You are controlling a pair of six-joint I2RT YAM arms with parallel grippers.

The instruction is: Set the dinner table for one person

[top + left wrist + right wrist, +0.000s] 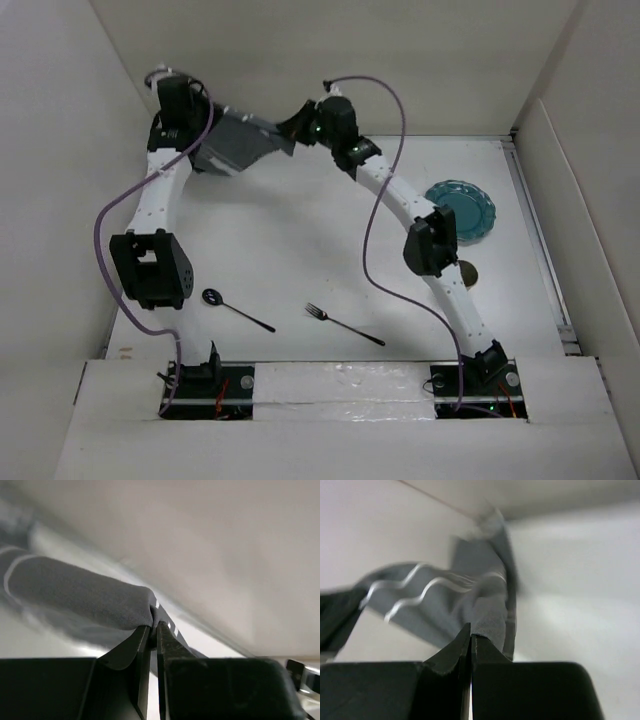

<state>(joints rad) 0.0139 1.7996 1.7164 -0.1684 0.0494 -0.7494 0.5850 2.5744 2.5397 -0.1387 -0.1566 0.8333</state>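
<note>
While grey striped cloth placemat [235, 145] is pinched by left gripper [154, 625] and right gripper [471, 635], scalloped teal plate [468, 208] is set on matte dinner table [300, 240].

Placemat [235, 145]: grey cloth, soft and matt, faintly fuzzy, with thin white stripes.
Bench [300, 240] under placemat: white, smooth, matt.
Plate [462, 210], right of placemat: teal, glossy, looks glazed ceramic.
Fork [343, 325] and spoon [236, 308], nearer than placemat: black, dull sheen, material unclear.
Left pincer [154, 625] and right pincer [471, 635]: black, matt, hard, plastic-looking.
</note>
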